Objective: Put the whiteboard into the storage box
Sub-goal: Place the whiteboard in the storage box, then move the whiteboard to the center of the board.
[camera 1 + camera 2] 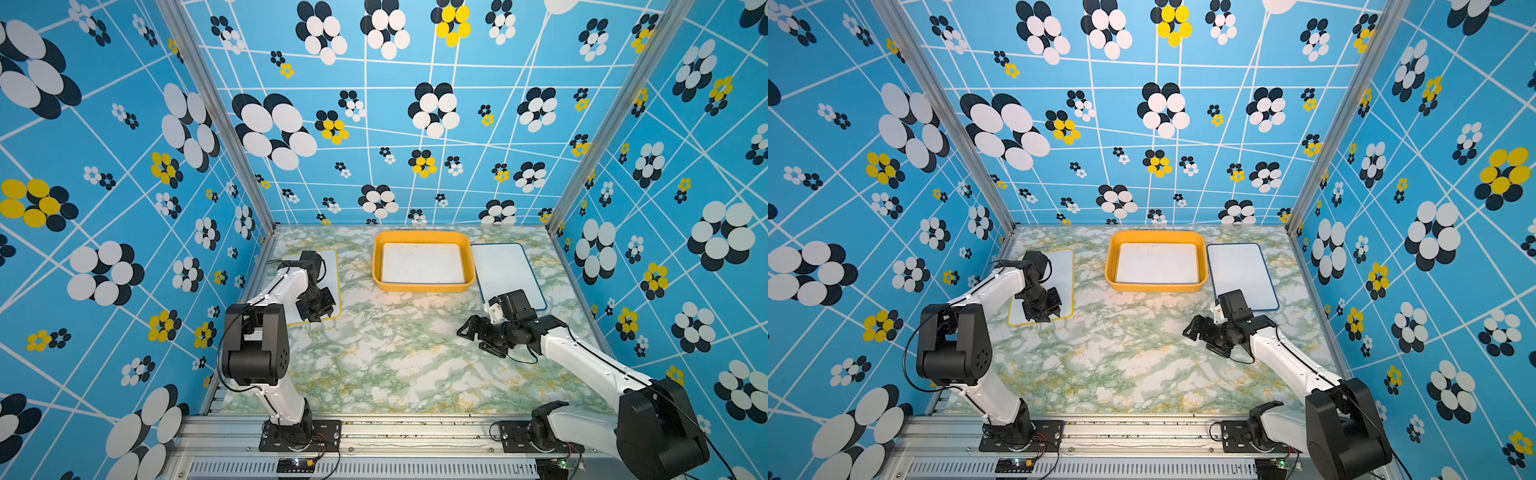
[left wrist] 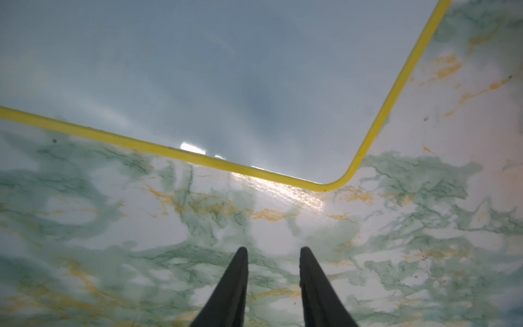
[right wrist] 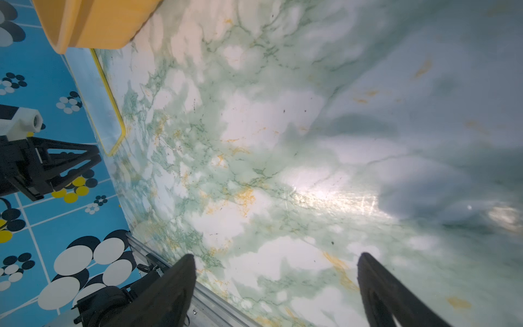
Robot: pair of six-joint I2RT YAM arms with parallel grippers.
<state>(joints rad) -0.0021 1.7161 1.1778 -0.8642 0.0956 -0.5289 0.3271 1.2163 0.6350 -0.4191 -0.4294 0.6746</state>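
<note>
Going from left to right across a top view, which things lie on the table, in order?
yellow-edged whiteboard → storage box → blue-edged whiteboard

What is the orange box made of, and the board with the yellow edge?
The storage box looks like moulded plastic: one even orange-yellow colour, a matte surface, rounded corners. The yellow-edged whiteboard seems to be a thin, glossy white sheet, since lights glint on it; its core is hidden.
</note>
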